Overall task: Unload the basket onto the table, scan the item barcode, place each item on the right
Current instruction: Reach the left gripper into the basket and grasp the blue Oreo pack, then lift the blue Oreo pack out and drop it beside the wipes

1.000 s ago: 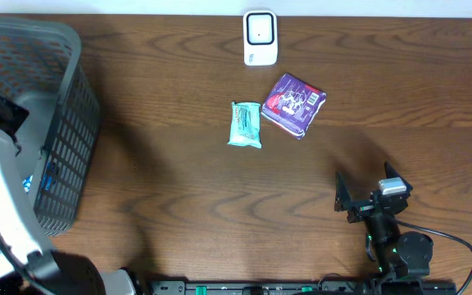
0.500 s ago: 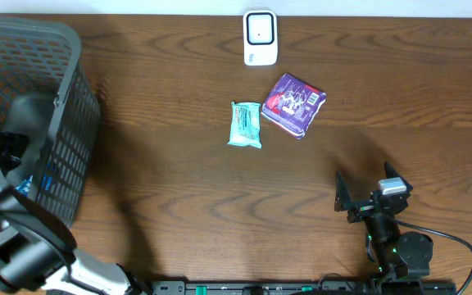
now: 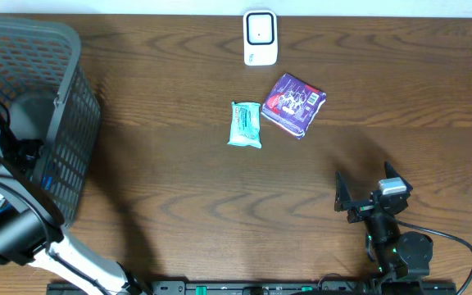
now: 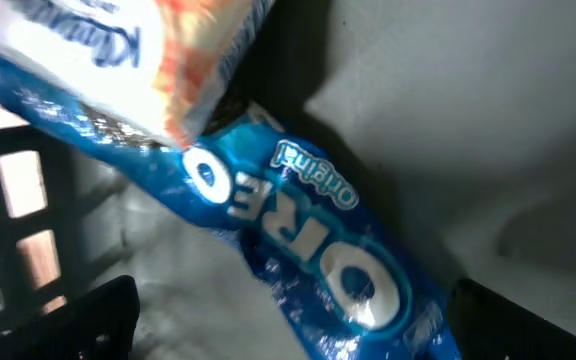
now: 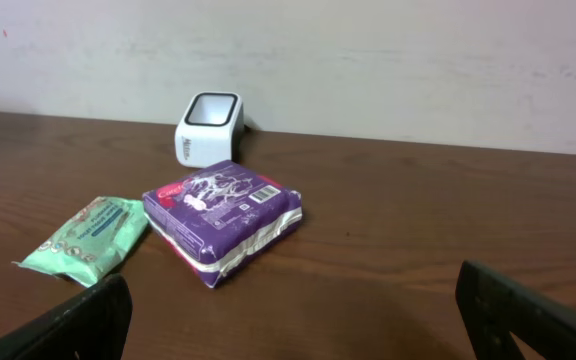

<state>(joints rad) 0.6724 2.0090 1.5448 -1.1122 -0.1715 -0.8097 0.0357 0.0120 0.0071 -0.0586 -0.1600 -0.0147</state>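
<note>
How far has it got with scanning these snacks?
Possibly done: a green packet and a purple packet lie by the scanner, though whether they were scanned cannot be told. In hand: the left gripper is open over an Oreo pack inside the basket, gripping nothing. Left: grasping it and showing it to the scanner. The right gripper sits open, empty.

- Oreo packet (image 4: 308,240): bright blue, white lettering.
- Packet (image 4: 118,60) overlapping it: white with orange.
- Basket (image 3: 64,123): dark grey lattice.
- Snack pack (image 3: 295,102): purple, with red and white print.
- Small pouch (image 3: 245,124): mint green, speckled.
- Barcode scanner (image 3: 260,37): white, dark-rimmed window.
- Counter (image 3: 179,180): dark brown wood grain.
- My right tool (image 5: 293,300): black fingers (image 5: 78,325).
</note>
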